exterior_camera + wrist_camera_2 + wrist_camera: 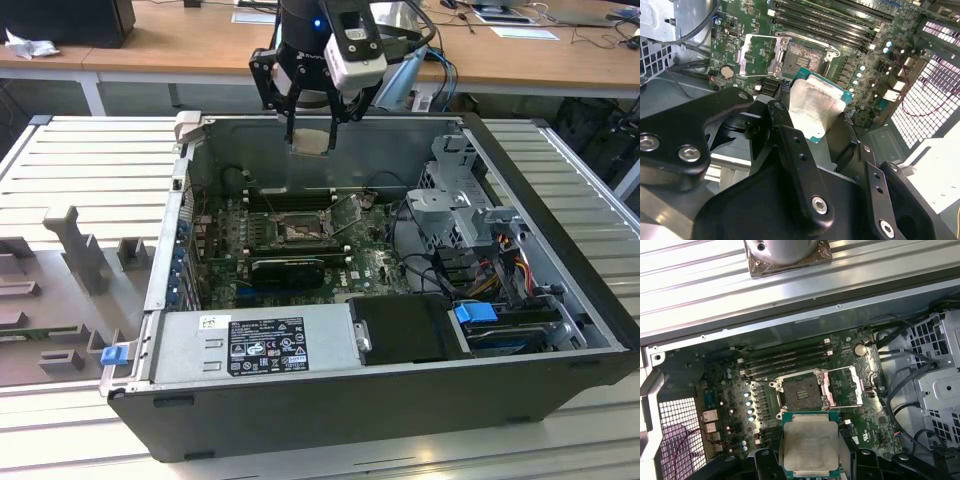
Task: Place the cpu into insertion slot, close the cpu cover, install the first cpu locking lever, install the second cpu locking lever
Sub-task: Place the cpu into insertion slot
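Note:
My gripper [311, 130] hangs above the open computer case, shut on the cpu [310, 141], a pale silver square chip with a green edge. In both wrist views the cpu [815, 107] [810, 445] sits between my black fingers [785, 120], held by two opposite edges. The insertion slot [297, 230] [801, 392] [802, 55] lies below on the green motherboard, its dark socket bare. Beside it the cpu cover [844, 386] [756, 55], a silver frame plate, is swung open. The cpu is well above the slot and apart from it.
Long black memory slots [785, 360] run beside the socket. A grey power supply [255, 340] fills the case front, and a metal drive cage [460, 200] with cables stands at the exterior view's right. A grey moulded tray [60, 290] lies at the exterior view's left.

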`<state>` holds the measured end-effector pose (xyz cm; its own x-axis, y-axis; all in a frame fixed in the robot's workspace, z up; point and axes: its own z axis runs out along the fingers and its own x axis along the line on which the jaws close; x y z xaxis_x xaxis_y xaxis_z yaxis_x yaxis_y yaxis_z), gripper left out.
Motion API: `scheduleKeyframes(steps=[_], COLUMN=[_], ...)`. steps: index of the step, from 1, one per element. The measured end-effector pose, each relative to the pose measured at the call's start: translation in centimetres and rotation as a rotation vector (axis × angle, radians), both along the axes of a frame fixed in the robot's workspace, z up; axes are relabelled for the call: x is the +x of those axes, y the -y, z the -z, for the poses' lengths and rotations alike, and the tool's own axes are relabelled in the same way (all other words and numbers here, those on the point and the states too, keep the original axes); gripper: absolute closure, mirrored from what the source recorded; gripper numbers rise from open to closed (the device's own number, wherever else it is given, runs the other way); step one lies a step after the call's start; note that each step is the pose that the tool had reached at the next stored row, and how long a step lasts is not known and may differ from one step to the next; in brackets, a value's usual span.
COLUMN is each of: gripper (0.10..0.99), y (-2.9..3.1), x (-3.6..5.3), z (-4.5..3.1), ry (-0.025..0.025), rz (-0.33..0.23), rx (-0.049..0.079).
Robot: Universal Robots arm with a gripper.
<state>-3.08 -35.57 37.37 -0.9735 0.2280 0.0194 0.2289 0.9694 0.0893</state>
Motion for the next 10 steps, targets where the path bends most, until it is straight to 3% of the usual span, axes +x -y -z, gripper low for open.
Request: scheduleKeyframes(steps=[10], gripper=[0.553], y=[0.00], x=[0.00], z=[0.00], ry=[0.0000], rz=[0.029], rx=[0.000])
